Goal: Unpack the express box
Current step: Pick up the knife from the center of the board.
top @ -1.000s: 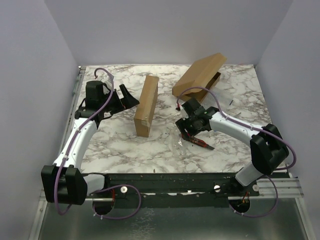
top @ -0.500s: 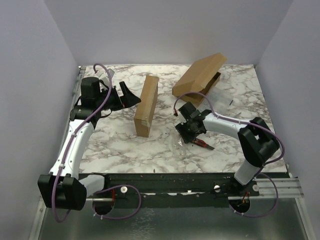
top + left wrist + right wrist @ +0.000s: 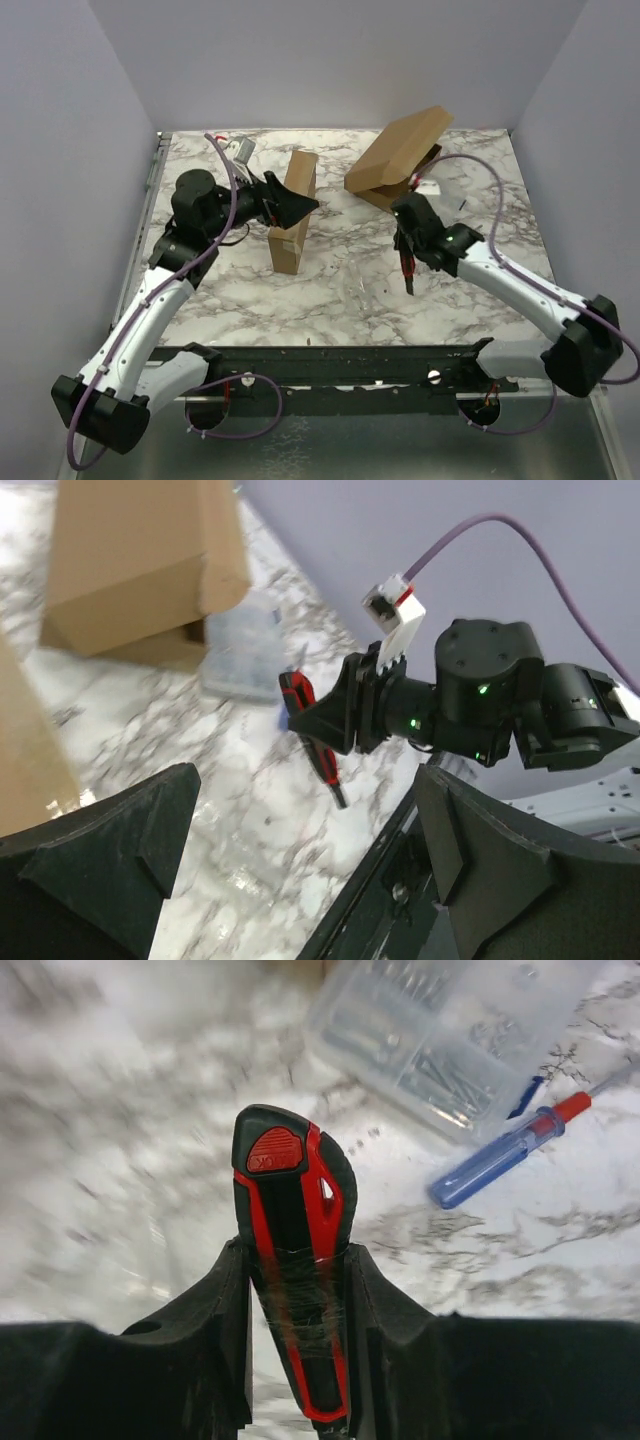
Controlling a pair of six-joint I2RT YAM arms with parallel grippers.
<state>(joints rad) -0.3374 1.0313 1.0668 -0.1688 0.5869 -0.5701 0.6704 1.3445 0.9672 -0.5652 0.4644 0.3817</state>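
Here the right gripper is clamped on a red-and-black tool, its fingers pressing the handle from both sides. In the top view the tool's long axis runs from far to near above the marble table. Its dark tip points towards the near edge and sits lower, and its red butt points towards the open box. That box sits at the far right of the table with its lid flap lifted and tilted, and its long axis runs diagonally from near-left to far-right. A clear plastic case lies at its mouth with a blue screwdriver just beside it. The left gripper has its jaws spread wide, right beside a narrow cardboard box. This box stands on its long edge mid-table with its long axis far to near. Whether the gripper and the box touch cannot be told.

Half a second ago the right gripper was bent low nearer the table's centre, with the tool down by the tabletop. It has since raised the tool and swung right, closer to the open box. The left gripper has moved right from the far-left area up to the narrow cardboard box. Both boxes lie where they were.

A red patch on the tool's butt bears raised lettering, too blurred to read.
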